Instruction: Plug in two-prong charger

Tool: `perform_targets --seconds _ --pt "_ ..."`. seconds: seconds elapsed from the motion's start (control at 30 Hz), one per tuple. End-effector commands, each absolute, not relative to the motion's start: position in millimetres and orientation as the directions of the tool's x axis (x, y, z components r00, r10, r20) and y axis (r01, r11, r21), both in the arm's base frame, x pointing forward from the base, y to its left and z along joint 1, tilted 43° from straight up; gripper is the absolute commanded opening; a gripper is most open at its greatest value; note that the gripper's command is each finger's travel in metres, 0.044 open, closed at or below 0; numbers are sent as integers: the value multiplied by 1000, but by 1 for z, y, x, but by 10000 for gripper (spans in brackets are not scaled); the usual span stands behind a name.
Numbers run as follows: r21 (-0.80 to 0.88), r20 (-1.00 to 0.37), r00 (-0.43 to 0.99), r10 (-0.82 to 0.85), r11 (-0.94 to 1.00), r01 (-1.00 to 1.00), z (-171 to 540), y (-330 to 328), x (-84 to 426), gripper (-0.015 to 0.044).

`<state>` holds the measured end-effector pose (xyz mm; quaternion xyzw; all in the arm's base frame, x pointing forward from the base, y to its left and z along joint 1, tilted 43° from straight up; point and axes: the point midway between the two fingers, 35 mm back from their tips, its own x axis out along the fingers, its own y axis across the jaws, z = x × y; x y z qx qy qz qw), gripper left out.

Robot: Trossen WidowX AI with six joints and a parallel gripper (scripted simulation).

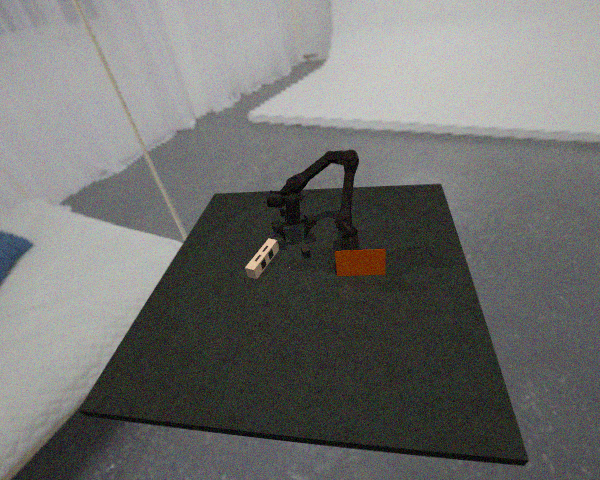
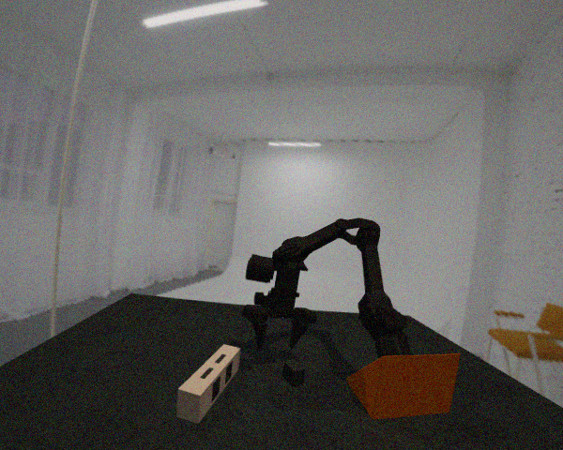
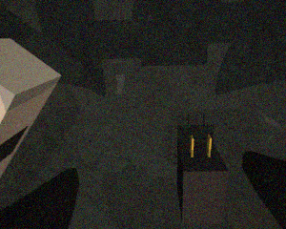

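Observation:
The charger (image 1: 305, 252) (image 2: 294, 373) (image 3: 205, 196) is a small dark block on the table, with two gold prongs (image 3: 192, 147) showing at its dark end in the wrist view. My gripper (image 1: 295, 239) (image 2: 276, 347) (image 3: 160, 167) is open and empty. It points down above the table, just behind the charger in the top and exterior views. In the wrist view the charger shows between the fingers, nearer the right one. The cream power strip (image 1: 253, 269) (image 2: 190, 404) (image 3: 30, 67) lies left of the charger, with dark openings on its top and on the side facing the charger.
An orange block (image 1: 361, 262) (image 2: 410, 387) stands right of the charger, in front of the arm's base. The dark table's (image 1: 310, 361) left edge lies beyond the strip. In the wrist view the strip is close to the left finger.

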<state>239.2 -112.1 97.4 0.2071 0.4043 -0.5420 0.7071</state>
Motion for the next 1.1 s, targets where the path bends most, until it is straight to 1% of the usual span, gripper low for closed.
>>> perform_targets --seconds 0.0,0.37,1.07 --pt "-164 -795 56 -605 303 939 91 -103 229 440" --pt "-218 -774 -19 -633 238 947 76 -81 199 440" --pt "-218 -774 -20 -633 237 947 60 -95 200 440"
